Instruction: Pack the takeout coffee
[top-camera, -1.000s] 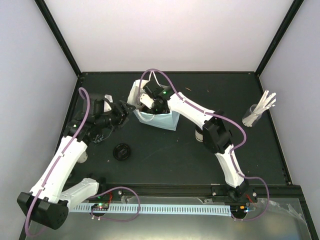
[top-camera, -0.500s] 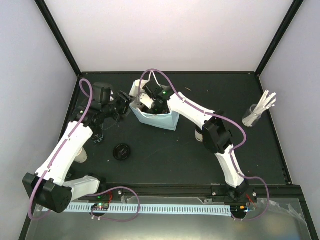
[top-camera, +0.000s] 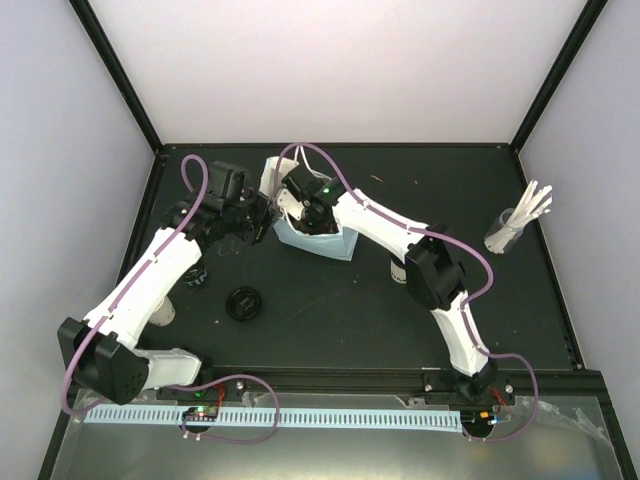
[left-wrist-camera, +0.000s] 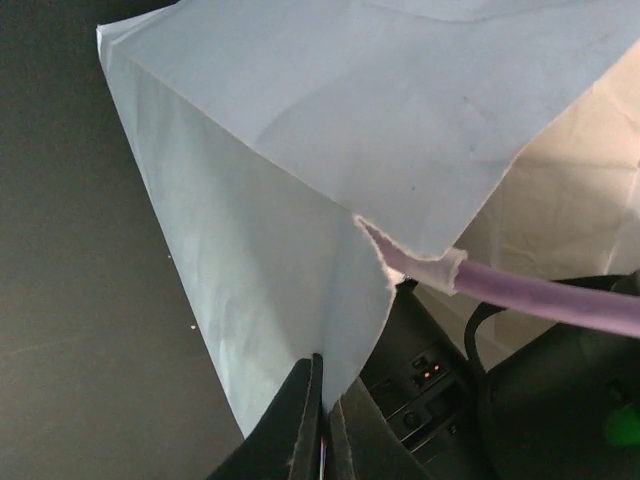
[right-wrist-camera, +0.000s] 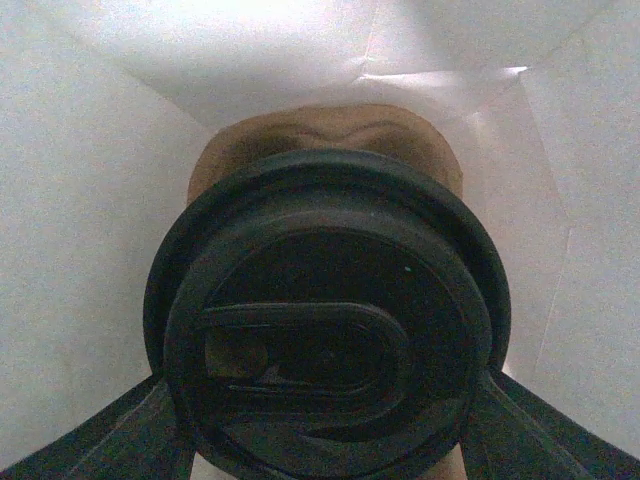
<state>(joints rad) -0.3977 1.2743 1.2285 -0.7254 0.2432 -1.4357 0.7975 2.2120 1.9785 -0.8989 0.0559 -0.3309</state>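
A lidded cup (right-wrist-camera: 330, 330) is held inside a light-blue paper bag (top-camera: 335, 243) by the right gripper (right-wrist-camera: 320, 405), whose two fingers (right-wrist-camera: 100, 440) are set wide apart and pressed against opposite sides of the black lid. A raised oblong shape is moulded into the lid's top; whether it carries any lettering cannot be told. Beyond the cup, a brown pulp carrier (right-wrist-camera: 320, 130) is seen against the bag's pale inner wall.

The bag is stood at the far middle of the black table (top-camera: 330, 320). Its left rim is pinched by the left gripper (left-wrist-camera: 322, 400), whose fingers are closed tight on the paper's lower edge in the wrist view. A small tear is seen in the rim where a purple cable (left-wrist-camera: 540, 295) crosses it. No print can be read on the bag's outer face.

A loose black lid (top-camera: 244, 302) is seen lying flat on the table, near and left of the bag. A second cream cup (top-camera: 397, 268) is half hidden beside the right arm, just right of the bag. A clear glass of white sticks (top-camera: 512, 228) is stood at the right edge, well apart from the bag.
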